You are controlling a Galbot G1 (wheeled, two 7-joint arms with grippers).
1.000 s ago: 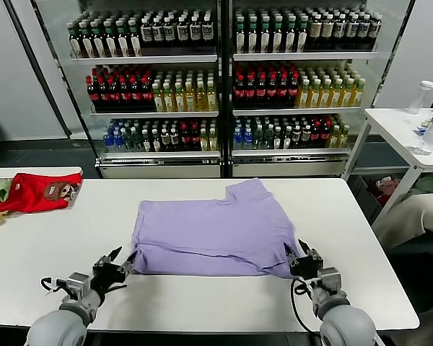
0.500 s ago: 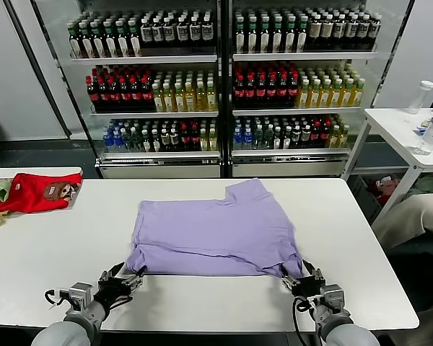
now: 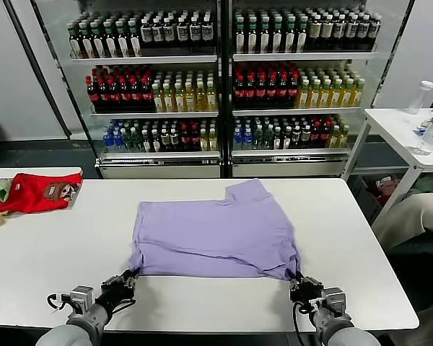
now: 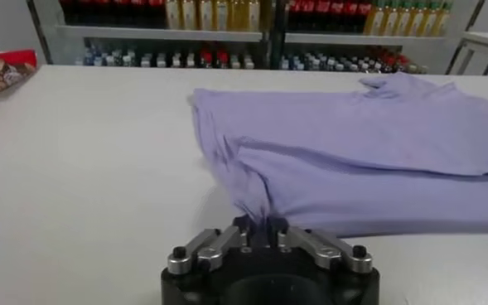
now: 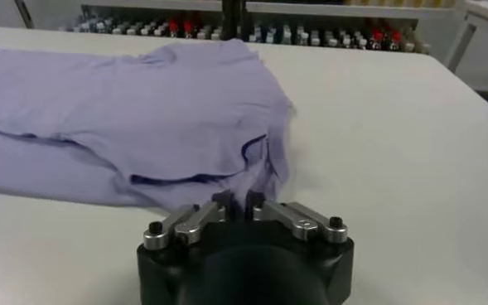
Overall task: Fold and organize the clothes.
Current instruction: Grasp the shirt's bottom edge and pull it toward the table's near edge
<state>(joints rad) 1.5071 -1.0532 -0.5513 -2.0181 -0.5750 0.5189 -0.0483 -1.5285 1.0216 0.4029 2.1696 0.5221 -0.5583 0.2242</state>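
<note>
T-shirt (image 3: 215, 232): lavender, plain side up, lying partly folded in the middle of the bench, one sleeve pointing away toward the coolers; its near edge has two layers, and both near corners are drawn into points toward the robot
Bench (image 3: 50, 245): white, smooth and matte, wide enough that the shirt has bare top on every side
Room: two glass-fronted drink coolers (image 3: 224, 79) packed with bottles stand beyond the far edge; a second white table (image 3: 400, 130) with a clear bottle sits far right
Red garment (image 3: 36, 191): far left on the neighbouring surface, well apart from the shirt, with green and yellow cloth at the very edge beside it
Left gripper (image 4: 259, 225): at the near left corner of the shirt, jaws pinched together on a bunched tip of fabric
Right gripper (image 5: 238, 202): at the near right corner, jaws closed with the hem caught between them
Risk, thin hold: each grip looks to have only a small tip of cloth, so a quick lift could pull it free
Risk, layers: if only the top layer is caught, the lower one would stay behind and the fold would open
Risk, uneven travel: if one arm leads the other, the edge would skew and the fold land crooked
</note>
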